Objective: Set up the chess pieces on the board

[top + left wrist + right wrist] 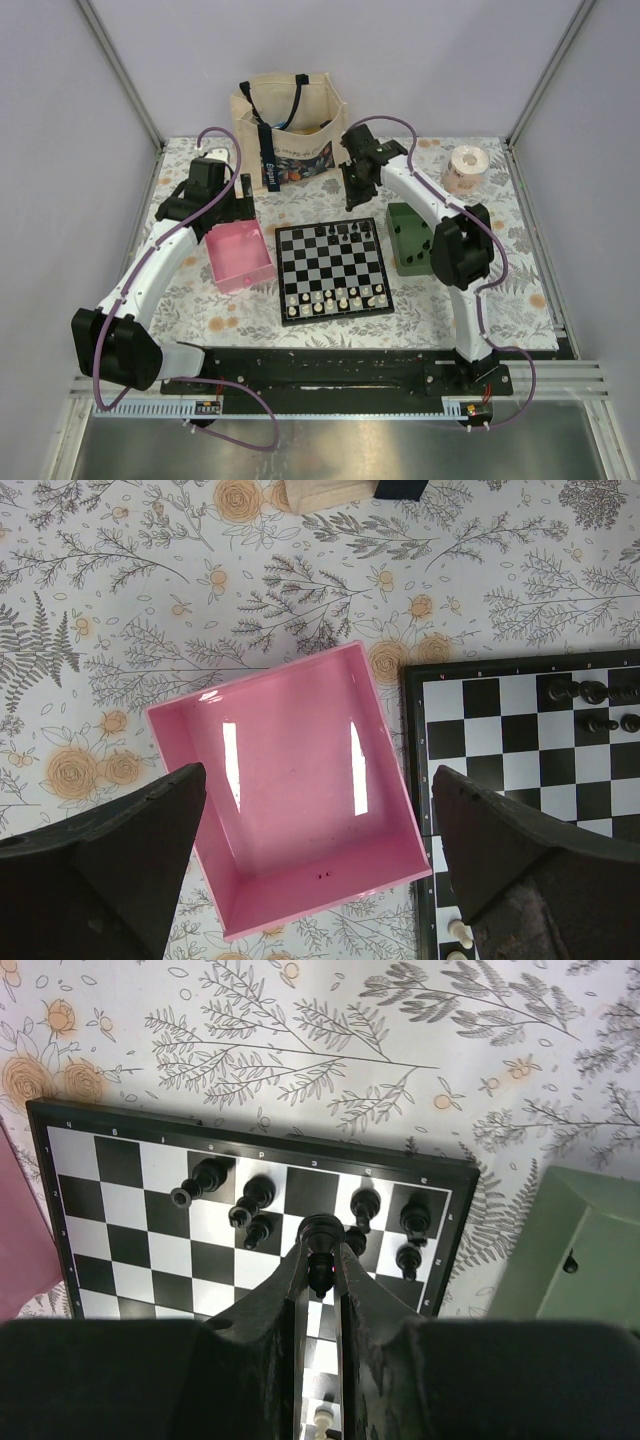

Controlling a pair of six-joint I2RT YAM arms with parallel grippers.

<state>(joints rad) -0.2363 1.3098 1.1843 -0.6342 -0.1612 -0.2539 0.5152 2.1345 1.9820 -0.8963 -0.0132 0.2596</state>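
Nearest, at the close edge of the floral surface (520, 290), both arm bases sit side by side. On the left, the left arm (150, 265) reaches far and inward, and the left gripper (318, 772) hangs over the pink tray (240, 258) with its jaws spread wide. That tray lies tilted just left of the board (330, 272); its floor shows only glare and two tiny dark specks. The board lies flat at mid-surface. Several black chess pieces (345, 233) stand loosely grouped on its far rows, right of centre, and white pieces (335, 297) line its near rows. The right arm (455, 250) rises from the near right, bends at the elbow and reaches far and left. The right gripper (320, 1275) points down above the board's far rows, with its jaws holding a black piece (320, 1230) in the air above the standing ones. Just right of the board sits the green tray (400, 215), partly hidden by the arm; the dark spots in it cannot be made out.
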